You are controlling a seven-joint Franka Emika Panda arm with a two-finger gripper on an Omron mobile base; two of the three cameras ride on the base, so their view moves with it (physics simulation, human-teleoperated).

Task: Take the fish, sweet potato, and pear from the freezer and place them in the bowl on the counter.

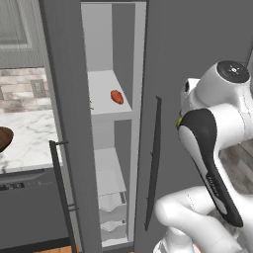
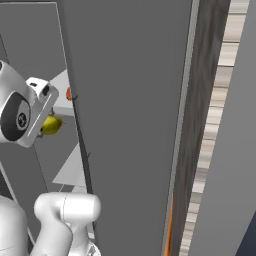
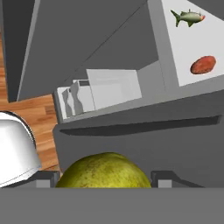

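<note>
My gripper is shut on the yellow-green pear, which bulges up between the two fingertips. The right base view has the pear hanging at the hand, outside the open freezer. The orange-red sweet potato lies on a white freezer shelf. In the hand view the sweet potato and the grey-green fish lie close together on that shelf. The edge of the dark wooden bowl sits on the marble counter at the far left.
A closed door stands right of the freezer opening, its long dark bar handle facing me. White drawers fill the freezer's lower part. A second bar handle is left of the opening. Wooden floor lies below.
</note>
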